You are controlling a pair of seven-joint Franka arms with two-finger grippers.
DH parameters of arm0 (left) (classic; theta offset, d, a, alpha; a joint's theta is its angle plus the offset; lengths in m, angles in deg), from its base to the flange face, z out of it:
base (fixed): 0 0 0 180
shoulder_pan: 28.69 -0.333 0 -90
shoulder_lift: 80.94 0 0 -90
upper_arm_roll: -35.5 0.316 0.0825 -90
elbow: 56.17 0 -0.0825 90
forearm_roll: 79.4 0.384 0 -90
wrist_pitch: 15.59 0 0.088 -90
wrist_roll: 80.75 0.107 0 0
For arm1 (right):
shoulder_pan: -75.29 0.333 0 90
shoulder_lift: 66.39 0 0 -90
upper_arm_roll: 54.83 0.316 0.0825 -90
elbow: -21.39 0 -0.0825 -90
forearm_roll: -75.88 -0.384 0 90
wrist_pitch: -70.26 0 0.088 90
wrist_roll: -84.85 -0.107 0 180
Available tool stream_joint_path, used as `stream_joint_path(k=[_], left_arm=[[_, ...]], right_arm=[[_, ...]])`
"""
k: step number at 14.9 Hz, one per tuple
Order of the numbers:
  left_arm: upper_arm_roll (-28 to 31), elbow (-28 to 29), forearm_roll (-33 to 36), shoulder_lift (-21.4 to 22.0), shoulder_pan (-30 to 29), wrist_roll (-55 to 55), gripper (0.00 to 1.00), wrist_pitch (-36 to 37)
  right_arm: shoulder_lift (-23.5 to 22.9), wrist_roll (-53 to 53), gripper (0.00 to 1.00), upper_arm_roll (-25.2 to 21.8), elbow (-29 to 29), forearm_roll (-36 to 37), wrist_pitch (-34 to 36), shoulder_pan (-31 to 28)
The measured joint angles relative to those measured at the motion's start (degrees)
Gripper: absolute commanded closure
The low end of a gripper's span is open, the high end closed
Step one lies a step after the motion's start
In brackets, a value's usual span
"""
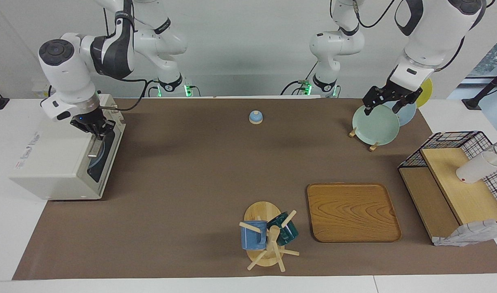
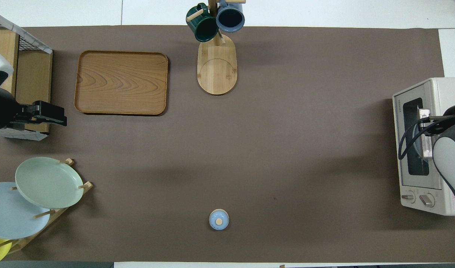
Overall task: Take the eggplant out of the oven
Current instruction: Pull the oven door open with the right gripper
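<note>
- An off-white casing and a dark glass door are shown on the oven (image 1: 55, 162).
- A brown mat (image 1: 199, 171) is laid over the white table (image 1: 4, 228).
- Wavy wood grain is seen on the tray (image 1: 352, 211).
- Pale green, light blue and yellow are borne by the racked plates (image 1: 375, 124).
- Blue and dark green mugs (image 1: 254, 235) are hung.
- Black wire forms the basket shelf (image 1: 456, 140).

The oven (image 1: 57, 160) is a boxy off-white toaster oven at the right arm's end of the table. Its dark glass door (silver bar handle (image 1: 94, 147) across the top) is closed.
</note>
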Motion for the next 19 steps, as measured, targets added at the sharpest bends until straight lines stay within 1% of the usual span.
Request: stream_joint_path(k=[4, 12, 19], left_arm=[[-0.03, 0.00, -0.02, 0.00, -0.04, 0.00, 0.00, -0.56], [-0.13, 0.00, -0.04, 0.00, -0.09, 0.00, 0.00, -0.94], [-0.15, 0.00, -0.05, 0.00, -0.09, 0.00, 0.00, -1.31]], right_arm=[[-0.01, 3.45, 1.00, -0.18, 1.47, 0.07, -2.01, -0.25], [0.24, 3.73, 1.00, 0.04, 2.38, -0.17, -2.90, 0.13], [1.14, 3.73, 1.00, 0.65, 6.07, -4.01, -7.11, 2.00]])
